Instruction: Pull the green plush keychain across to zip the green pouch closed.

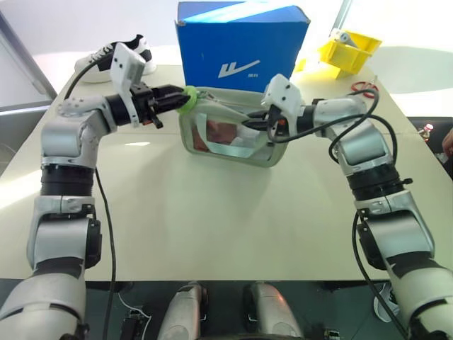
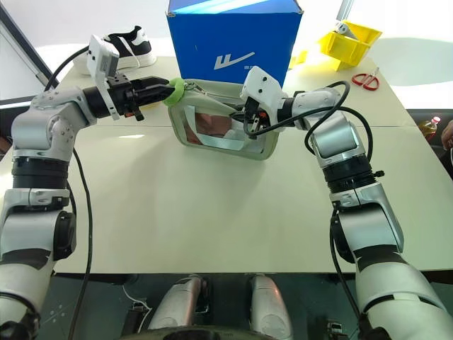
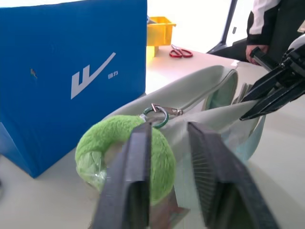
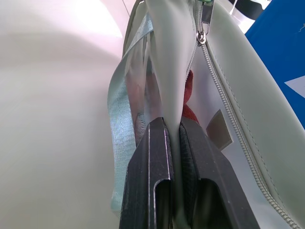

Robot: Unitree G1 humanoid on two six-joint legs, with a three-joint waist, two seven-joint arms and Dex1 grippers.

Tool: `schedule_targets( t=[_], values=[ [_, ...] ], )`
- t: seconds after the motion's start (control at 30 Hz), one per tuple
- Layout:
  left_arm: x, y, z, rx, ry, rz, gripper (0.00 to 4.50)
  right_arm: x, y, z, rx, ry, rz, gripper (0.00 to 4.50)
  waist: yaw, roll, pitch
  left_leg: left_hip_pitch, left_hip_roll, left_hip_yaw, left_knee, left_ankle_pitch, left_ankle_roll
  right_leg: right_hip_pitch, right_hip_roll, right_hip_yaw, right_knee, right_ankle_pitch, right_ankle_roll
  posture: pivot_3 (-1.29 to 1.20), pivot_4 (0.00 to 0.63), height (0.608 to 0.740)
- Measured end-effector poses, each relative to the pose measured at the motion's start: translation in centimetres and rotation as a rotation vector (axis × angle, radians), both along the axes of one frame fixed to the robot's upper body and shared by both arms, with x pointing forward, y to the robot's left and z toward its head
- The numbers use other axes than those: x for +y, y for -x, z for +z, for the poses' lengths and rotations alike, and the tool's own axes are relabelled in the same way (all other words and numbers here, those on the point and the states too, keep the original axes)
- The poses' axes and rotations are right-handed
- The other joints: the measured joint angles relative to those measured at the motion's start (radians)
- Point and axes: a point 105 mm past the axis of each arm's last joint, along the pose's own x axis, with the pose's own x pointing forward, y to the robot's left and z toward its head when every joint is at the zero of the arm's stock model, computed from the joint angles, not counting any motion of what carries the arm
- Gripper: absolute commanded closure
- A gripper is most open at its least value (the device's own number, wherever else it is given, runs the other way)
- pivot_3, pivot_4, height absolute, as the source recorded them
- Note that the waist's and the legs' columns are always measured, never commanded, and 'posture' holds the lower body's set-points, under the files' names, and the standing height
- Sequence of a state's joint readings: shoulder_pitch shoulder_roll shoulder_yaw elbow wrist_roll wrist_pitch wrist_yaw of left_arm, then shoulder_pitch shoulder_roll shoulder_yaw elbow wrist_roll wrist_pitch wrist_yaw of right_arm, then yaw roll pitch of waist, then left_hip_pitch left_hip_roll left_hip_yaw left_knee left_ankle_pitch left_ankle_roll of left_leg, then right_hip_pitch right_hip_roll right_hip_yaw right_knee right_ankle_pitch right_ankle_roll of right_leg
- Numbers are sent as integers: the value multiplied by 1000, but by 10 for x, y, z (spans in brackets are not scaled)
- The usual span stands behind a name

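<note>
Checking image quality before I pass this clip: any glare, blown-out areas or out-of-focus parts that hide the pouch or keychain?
Left eye view: window light washes out the background and puts glare on the table; green pouch readable. Left wrist view: the left gripper's fingers blur up close, green plush keychain clear, background overexposed. Right wrist view: tabletop glare, but the right gripper pinching pouch fabric stays sharp.

The green pouch (image 1: 230, 134) is seen standing on the table, a boxy pale sage-green bag with clear window sides through which something red is visible. Its top edge is pinched up at the end toward the robot's right, and a pale ribbon strap hangs down that end. The green plush keychain (image 3: 125, 151), a fuzzy lime-green ring, is hooked by a small metal ring to the zipper pull at the opposite end.
</note>
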State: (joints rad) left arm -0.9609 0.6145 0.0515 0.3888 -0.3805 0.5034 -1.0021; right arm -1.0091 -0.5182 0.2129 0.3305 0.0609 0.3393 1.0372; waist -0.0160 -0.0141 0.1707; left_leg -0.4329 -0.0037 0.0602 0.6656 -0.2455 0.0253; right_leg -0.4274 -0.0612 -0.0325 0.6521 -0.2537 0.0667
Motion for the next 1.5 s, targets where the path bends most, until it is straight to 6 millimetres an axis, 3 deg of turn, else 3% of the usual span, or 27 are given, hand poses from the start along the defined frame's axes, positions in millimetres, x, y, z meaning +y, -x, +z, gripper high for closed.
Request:
schedule_targets(
  t=[0.07,0.33,0.43,0.6,0.8,1.0,1.13,1.2,1.33,1.43,1.5],
  values=[
    [2,-2,-4,-11,-29,24,619,0,0,0,-1,1,1,4500,0,0,0,0,0,0,0,0,0,0,0,0,0,0,0,0,150,740],
    [1,-12,-15,-51,-93,79,619,2,5,-2,4,5,11,4500,1,0,0,0,0,0,0,0,0,0,0,0,0,0,0,0,150,740],
    [-1,-16,-23,-39,-84,77,1912,2,6,-2,4,5,14,4500,-1,0,0,0,0,0,0,0,0,0,0,0,0,0,0,0,150,740],
    [-1,-16,-23,-47,-90,70,4445,2,6,-3,12,4,7,4500,1,0,0,0,0,0,0,0,0,0,0,0,0,0,0,0,150,740],
    [-2,-15,-21,-43,-89,54,4445,2,7,-3,14,3,4,4500,1,0,0,0,0,0,0,0,0,0,0,0,0,0,0,0,150,740],
    [-40,1,16,-137,-63,-79,4445,4,7,-3,17,-6,7,4500,2,0,0,0,0,0,0,0,0,0,0,0,0,0,0,0,150,740],
    [-65,4,-2,-138,-147,-143,4445,9,8,-4,21,-15,19,4500,-4,0,0,1,0,1,0,0,0,0,1,0,2,0,0,0,150,740],
    [-67,2,-15,-127,-193,-149,4445,10,8,-4,22,-16,20,4500,-5,0,0,2,0,1,0,0,0,0,1,1,2,0,0,0,150,740],
    [-65,-1,-18,-147,-213,-139,4445,10,7,-5,22,-16,18,4500,-3,0,0,2,0,1,0,0,0,0,1,1,2,0,0,0,150,740],
    [-63,-5,-17,-148,-210,-126,3492,9,7,-5,23,-16,14,4500,-1,0,0,2,0,1,0,0,0,0,1,1,2,0,0,0,150,740],
    [-60,-6,-16,-144,-203,-115,2398,9,7,-5,23,-17,12,4500,-1,0,0,2,0,1,0,0,0,0,1,1,2,0,0,0,150,740]
  ],
)
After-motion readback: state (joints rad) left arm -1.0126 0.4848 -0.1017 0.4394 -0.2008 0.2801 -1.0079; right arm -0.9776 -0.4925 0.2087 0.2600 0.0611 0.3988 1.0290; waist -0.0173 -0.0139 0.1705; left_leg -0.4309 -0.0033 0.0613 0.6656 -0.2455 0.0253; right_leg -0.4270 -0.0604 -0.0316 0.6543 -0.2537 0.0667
